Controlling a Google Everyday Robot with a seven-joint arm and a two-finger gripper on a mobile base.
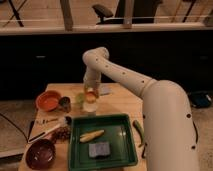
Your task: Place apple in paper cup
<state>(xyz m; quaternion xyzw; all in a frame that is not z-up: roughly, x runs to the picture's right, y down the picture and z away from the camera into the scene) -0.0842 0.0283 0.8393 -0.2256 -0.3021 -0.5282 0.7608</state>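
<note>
We log an office-type test space: office chair beyond a ledge, wooden table; gripper above the paper cup.

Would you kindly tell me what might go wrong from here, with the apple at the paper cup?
The apple sits at the mouth of the paper cup, under the gripper, and looks about as wide as the rim, so it may perch there and roll off. The cup could also tip against the pale green item close beside it.
</note>
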